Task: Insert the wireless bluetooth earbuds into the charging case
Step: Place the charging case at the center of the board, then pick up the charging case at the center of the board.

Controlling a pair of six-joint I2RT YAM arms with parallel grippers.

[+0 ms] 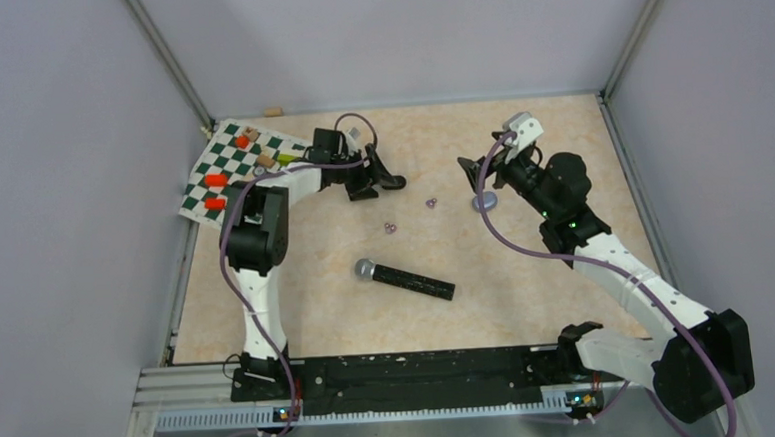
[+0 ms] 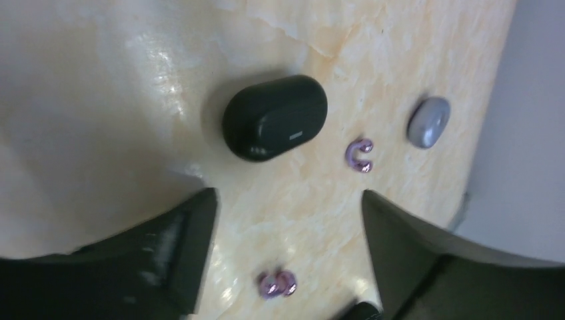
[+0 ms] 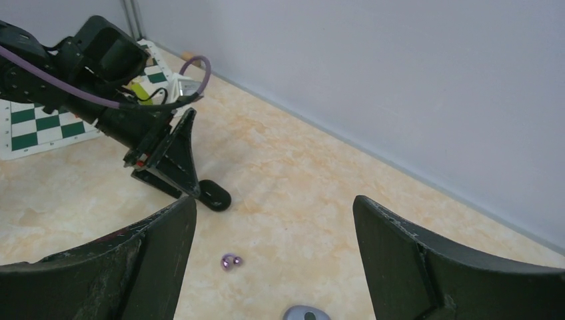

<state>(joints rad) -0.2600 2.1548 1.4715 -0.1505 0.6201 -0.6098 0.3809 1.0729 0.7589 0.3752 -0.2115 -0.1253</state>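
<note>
A closed black charging case lies on the table just beyond my left gripper, which is open and empty. In the left wrist view the case sits ahead of the open left gripper. One purple earbud lies right of the case, another nearer; both show in the left wrist view. A closed lilac-grey case lies under my open, empty right gripper. The right wrist view shows it and one purple bud. The black buds are out of view.
A black microphone with a silver head lies in the middle of the table. A green-and-white chessboard with small coloured pieces lies at the back left. Grey walls enclose the table on three sides.
</note>
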